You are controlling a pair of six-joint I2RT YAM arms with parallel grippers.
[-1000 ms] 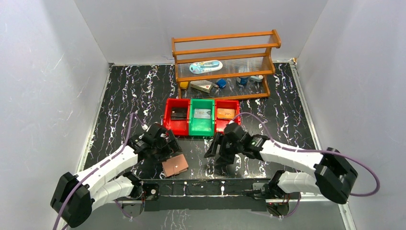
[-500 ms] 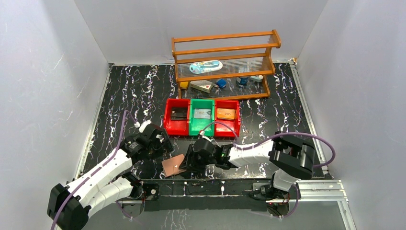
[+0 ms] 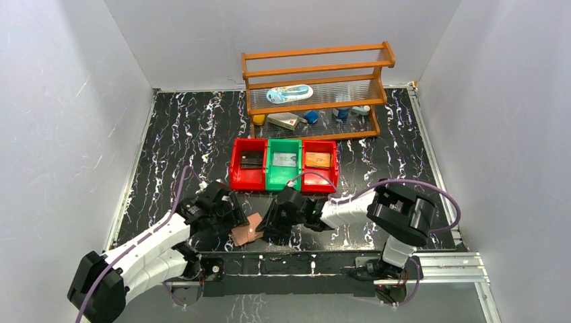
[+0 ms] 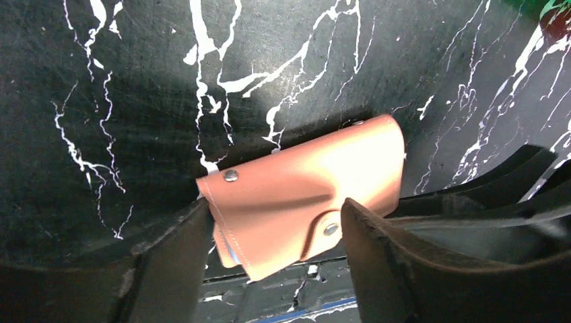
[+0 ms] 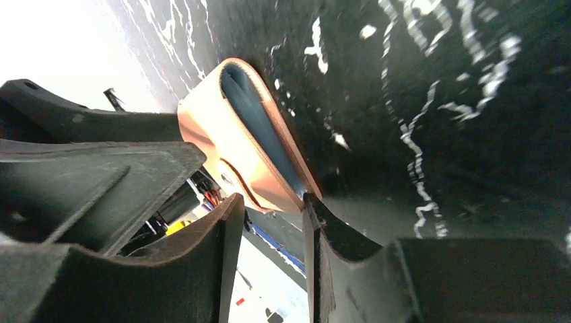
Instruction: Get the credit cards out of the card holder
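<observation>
Getting hold of the closed wallet (image 3: 246,230) at the near edge of the table (image 3: 175,134). Straddling it wide with the left gripper (image 4: 273,208), half-closing the right gripper (image 5: 269,202) on its fold; cannot tell if either clamps. Likely needs the snap (image 4: 330,229) freed next. Both nearer and narrower than a second ago.

Surface: a black marble-look tabletop (image 3: 182,134) streaked with white veins.
Far side: a brown wooden rack (image 3: 316,51) with ribbed clear shelves stands on it.
Middle: a red plastic bin (image 3: 248,180), a green plastic bin (image 3: 283,182) and a second red plastic bin (image 3: 334,161) sit side by side in a touching row.
Near edge: a small pinkish-brown leather-like card holder (image 3: 246,230) with metal snap studs, folded shut, in front of the bins.
</observation>
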